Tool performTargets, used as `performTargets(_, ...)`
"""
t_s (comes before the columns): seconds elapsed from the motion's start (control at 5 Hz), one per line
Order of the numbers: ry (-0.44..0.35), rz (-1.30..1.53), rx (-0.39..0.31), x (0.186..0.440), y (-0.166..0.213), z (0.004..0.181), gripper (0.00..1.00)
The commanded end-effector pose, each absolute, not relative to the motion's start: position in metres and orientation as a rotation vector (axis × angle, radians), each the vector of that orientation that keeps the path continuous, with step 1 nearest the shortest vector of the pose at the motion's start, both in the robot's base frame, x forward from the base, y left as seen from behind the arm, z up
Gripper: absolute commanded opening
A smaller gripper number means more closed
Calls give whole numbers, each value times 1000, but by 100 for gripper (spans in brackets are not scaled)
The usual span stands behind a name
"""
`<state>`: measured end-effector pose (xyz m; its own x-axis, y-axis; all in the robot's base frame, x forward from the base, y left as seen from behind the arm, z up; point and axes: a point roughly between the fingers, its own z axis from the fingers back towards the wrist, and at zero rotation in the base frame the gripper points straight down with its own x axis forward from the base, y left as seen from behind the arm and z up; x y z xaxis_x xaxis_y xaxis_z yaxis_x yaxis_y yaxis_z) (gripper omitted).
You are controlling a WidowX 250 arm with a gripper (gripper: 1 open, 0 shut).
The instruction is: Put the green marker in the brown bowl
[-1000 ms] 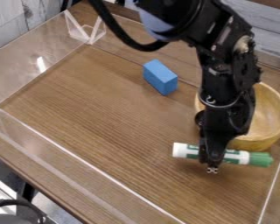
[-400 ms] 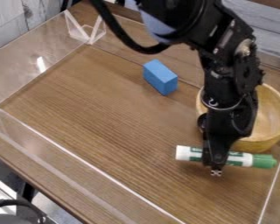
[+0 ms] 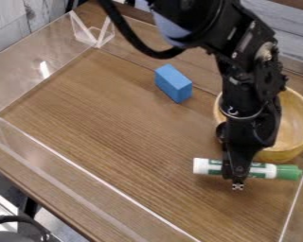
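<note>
The green marker [image 3: 210, 167] lies flat on the wooden table at the front right, its white end pointing left and its green end pointing right. My gripper [image 3: 238, 176] points down over its middle, with the fingers closed on either side of the barrel. The marker still rests on the table. The brown bowl [image 3: 294, 130] stands just behind the marker at the right edge, partly hidden by my arm; the part that shows holds nothing.
A blue rectangular block [image 3: 174, 83] lies behind and to the left of the bowl. Clear plastic walls [image 3: 38, 68] fence the table on the left, front and right, and the right wall runs close to the marker's green end.
The marker and the fingers around it have crept slightly to the right and toward the front. The bowl and the blue block have not moved.
</note>
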<state>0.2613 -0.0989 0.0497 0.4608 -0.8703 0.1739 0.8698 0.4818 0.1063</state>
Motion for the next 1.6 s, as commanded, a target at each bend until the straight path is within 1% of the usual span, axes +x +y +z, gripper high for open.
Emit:
performTargets(0.0,-290,-1048,11,272,-103,66,0)
performTargets(0.8,-310,-1000,-16,270,-110,70,0)
performTargets(1.4,-320,-968,-31,271,-113,66,0)
